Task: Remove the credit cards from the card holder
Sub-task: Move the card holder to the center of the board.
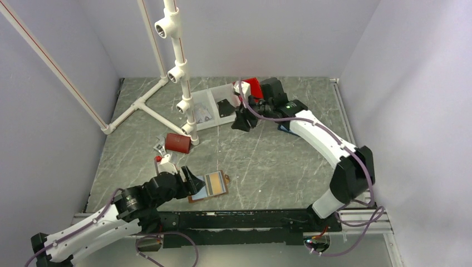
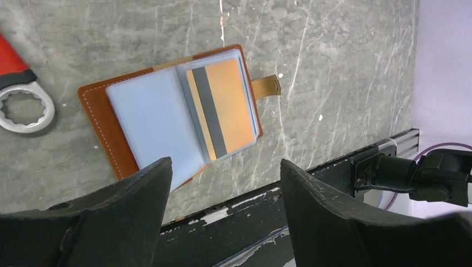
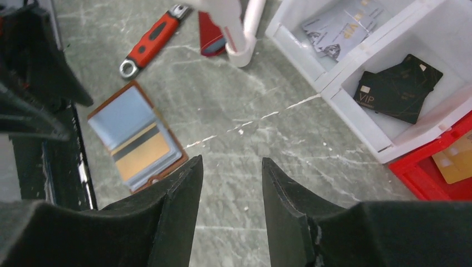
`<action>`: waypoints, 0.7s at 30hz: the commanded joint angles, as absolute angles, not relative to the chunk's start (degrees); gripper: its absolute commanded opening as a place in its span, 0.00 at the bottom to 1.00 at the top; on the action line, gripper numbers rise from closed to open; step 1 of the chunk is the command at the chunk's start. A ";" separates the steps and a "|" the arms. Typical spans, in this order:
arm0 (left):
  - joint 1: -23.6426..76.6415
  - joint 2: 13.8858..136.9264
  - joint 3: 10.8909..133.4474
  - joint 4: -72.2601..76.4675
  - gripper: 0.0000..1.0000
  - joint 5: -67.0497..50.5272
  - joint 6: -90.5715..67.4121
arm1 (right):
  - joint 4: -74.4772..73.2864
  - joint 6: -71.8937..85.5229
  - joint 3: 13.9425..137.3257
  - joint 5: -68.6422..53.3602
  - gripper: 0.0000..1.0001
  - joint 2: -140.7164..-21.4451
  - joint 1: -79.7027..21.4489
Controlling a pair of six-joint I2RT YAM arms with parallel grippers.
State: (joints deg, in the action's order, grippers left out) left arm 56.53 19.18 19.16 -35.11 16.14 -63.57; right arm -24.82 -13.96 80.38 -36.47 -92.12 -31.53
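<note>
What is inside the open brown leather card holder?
One gold card with a dark stripe shows in its right clear sleeve; the left pale blue sleeve looks empty. Any cards behind them are covered.

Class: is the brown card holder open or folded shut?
Open. The card holder lies spread flat on the table, inner side up, with a gold card showing inside.
</note>
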 commanded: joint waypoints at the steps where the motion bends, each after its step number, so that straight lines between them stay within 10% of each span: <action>1: 56.45 22.11 21.77 -29.82 0.76 14.29 -60.42 | -26.60 -21.58 75.42 -42.65 0.46 -84.13 -30.15; 21: 56.08 54.93 24.70 -13.42 0.58 14.18 -62.39 | -24.27 -21.63 52.61 -61.41 0.46 -64.31 -8.84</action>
